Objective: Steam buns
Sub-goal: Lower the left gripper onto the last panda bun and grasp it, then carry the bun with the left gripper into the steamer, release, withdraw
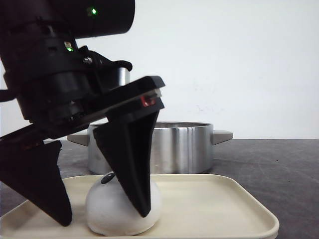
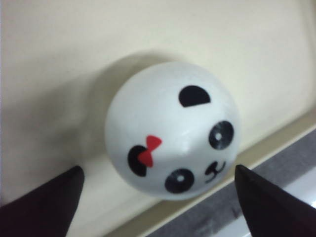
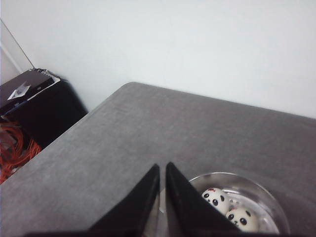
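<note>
The left claw (image 1: 104, 199) hangs low over the tray (image 1: 224, 204), its two black fingers (image 1: 132, 164) spread wide on either side of a white panda bun (image 1: 107, 211); from the front one finger crosses in front of the bun and the other stands off to its side, and I cannot tell whether either touches it; from the left wrist the bun (image 2: 173, 131) sits between the two finger tips with a clear gap on each side, showing black ears, eyes, a small mouth and a red bow by one ear; it rests on the cream tray near its rim (image 2: 256, 153); behind the tray stands a steel pot (image 1: 182, 147) with side handles on the dark grey surface (image 1: 279, 164); the right claw (image 3: 163, 173) has its fingers pressed together, holding nothing, high above the table; in the pot (image 3: 266, 197) two more panda buns (image 3: 229, 207) lie side by side.
</note>
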You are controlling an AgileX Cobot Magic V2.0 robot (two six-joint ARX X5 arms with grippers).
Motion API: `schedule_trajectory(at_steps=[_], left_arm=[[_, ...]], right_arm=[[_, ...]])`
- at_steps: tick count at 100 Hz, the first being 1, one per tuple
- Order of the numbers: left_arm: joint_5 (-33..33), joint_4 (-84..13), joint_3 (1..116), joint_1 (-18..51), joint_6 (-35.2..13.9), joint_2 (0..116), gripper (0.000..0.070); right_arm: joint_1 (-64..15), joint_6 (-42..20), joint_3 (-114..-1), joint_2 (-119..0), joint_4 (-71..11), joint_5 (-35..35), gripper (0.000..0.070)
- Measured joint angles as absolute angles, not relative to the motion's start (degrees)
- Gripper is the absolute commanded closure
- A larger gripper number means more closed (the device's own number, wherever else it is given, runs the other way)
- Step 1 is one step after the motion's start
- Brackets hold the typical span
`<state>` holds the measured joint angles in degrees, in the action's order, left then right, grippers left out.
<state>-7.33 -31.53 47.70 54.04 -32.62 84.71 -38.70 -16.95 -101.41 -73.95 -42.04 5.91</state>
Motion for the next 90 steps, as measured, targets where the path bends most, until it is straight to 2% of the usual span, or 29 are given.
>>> schedule_trajectory(at_steps=[16,21,25,29,30,31,34,53,67,79,90], left_arm=[[-6.2,-29.0,47.7,54.0,-34.2,85.1,0.0108],[-6.2,-27.8,47.7,54.0,-34.6,85.2,0.0139],[-6.2,-27.1,47.7,54.1,-34.7,85.2,0.0250],[-6.2,-27.1,47.7,54.1,-34.7,85.2,0.0432],[-6.1,-27.2,47.7,54.1,-34.7,85.2,0.0458],[-6.1,-27.2,47.7,54.1,-34.7,85.2,0.0538],[-6.1,-27.6,47.7,54.1,-34.7,85.2,0.0697],[-4.8,-28.4,47.7,54.2,-33.4,85.2,0.0691],[-2.4,-31.5,50.3,54.2,-30.5,84.2,0.0691],[5.4,-31.4,56.8,54.0,-26.0,79.8,0.0691],[10.4,-28.4,65.6,51.2,-19.1,78.5,0.0691]], right_arm=[[-38.7,-16.9,-101.4,-74.0,-43.4,6.0,0.0687],[-38.7,-16.9,-101.4,-74.0,-43.6,6.0,0.0687],[-38.7,-16.9,-101.4,-74.0,-43.7,6.0,0.0687],[-38.7,-16.9,-101.4,-74.0,-43.7,5.9,0.0687],[-38.7,-16.9,-101.4,-74.0,-43.7,5.9,0.0687],[-38.7,-16.9,-101.4,-74.0,-43.7,5.9,0.0687],[-38.7,-16.9,-101.4,-74.0,-43.7,5.9,0.0687],[-38.7,-16.7,-101.4,-74.0,-43.7,6.0,0.0687],[-38.7,-16.3,-101.4,-74.0,-44.0,6.0,0.0687],[-38.7,-16.3,-101.4,-74.0,-44.0,6.0,0.0687],[-38.7,-16.3,-101.4,-74.0,-43.9,6.0,0.0687]])
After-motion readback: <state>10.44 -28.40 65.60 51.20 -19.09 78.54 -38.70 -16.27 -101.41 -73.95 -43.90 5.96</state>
